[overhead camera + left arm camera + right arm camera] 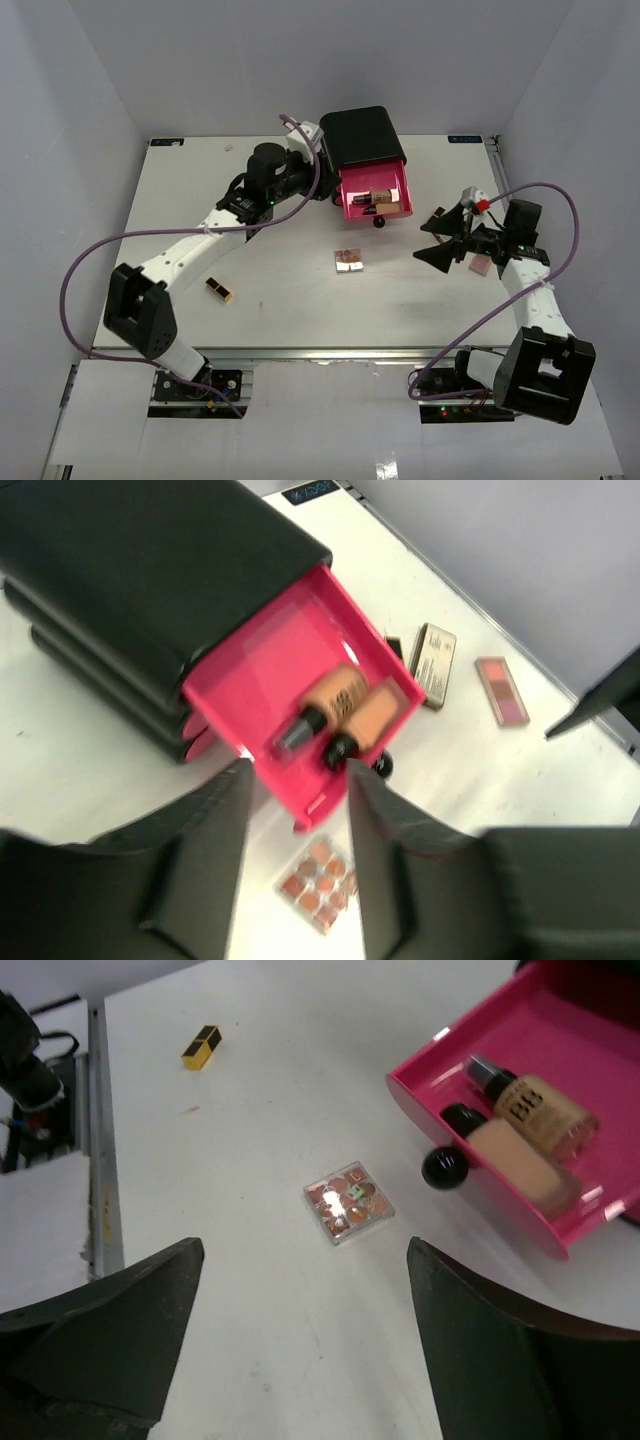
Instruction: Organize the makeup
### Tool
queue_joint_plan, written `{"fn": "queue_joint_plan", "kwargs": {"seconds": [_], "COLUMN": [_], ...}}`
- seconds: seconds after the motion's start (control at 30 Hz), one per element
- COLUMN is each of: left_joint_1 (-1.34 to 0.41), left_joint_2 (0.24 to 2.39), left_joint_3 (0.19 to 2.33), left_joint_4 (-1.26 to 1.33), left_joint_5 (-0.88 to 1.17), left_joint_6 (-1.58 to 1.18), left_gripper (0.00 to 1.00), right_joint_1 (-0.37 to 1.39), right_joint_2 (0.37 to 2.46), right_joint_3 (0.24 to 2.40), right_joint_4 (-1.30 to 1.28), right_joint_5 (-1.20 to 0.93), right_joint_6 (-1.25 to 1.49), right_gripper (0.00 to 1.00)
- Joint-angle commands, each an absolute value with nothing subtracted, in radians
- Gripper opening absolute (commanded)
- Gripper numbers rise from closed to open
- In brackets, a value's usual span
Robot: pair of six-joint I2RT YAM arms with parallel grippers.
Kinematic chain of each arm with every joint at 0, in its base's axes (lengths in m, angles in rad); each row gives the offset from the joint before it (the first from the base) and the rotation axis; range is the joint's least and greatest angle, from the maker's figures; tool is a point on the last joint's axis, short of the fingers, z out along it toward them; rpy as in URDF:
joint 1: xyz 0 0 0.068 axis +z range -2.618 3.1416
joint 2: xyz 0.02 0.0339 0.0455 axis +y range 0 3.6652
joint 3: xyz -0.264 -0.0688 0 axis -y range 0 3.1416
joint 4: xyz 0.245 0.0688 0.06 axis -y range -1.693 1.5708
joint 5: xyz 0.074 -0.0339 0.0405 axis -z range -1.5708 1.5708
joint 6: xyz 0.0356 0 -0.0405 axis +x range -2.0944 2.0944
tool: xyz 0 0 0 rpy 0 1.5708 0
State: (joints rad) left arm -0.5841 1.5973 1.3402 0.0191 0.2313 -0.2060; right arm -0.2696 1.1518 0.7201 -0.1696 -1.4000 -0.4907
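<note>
- While the lipstick tube (219,289) is lying alone on the counter (180,220) at the far left, it is sitting well apart from both sets of fingers.
- The left fingers (215,840) are standing parted and gripping nothing, hovering just left of the pulled-out pink drawer (270,670) of the black box (140,570).
- Two tan bottles (335,692) with dark caps are lying side by side in that drawer, their caps pointing toward the gap between the left fingers, beyond the tips.
- A small black knob (381,767) is sitting on the middle of the drawer's front.
- The square palette (349,261) is resting on the counter in front of the drawer, between the two arms and touching neither.
- The tan compact (437,213) is lying just right of the drawer.
- The right fingers (120,1330) are spreading wide and holding nothing, hovering above the counter; in the right wrist view the palette is showing in the gap between them, farther out.
- The pink compact (481,265) is lying on the counter near the right arm's wrist.
</note>
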Motion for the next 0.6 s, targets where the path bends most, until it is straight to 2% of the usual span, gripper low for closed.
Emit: {"fn": "queue_joint_plan", "kwargs": {"seconds": [0.0,0.07,0.13,0.33,0.43,0.57], "left_joint_1": [-0.570,-0.567,-0.563,-0.561,-0.561,-0.561], "left_joint_2": [1.369,1.291,1.208,1.035,0.982,0.960], "left_joint_3": [1.190,1.092,1.027,0.897,0.851,0.854], "left_joint_4": [-0.110,-0.117,-0.133,-0.129,-0.115,-0.119], "left_joint_5": [0.220,0.191,0.160,-0.006,-0.039,-0.040], "left_joint_6": [-0.090,-0.062,-0.037,0.029,0.035,0.035], "left_gripper": [0.60,0.71,0.76,0.96,0.98,0.98], "right_joint_1": [-0.033,0.078,0.148,0.258,0.304,0.359], "right_joint_2": [1.130,1.158,1.202,1.312,1.347,1.365], "right_joint_3": [0.840,0.863,0.898,0.927,0.898,0.831], "right_joint_4": [-0.524,-0.588,-0.614,-0.533,-0.442,-0.329], "right_joint_5": [-1.220,-1.116,-0.980,-0.679,-0.559,-0.471], "right_joint_6": [-1.080,-1.253,-1.362,-1.483,-1.498,-1.461], "right_gripper": [0.82,0.76,0.70,0.58,0.46,0.36]}}
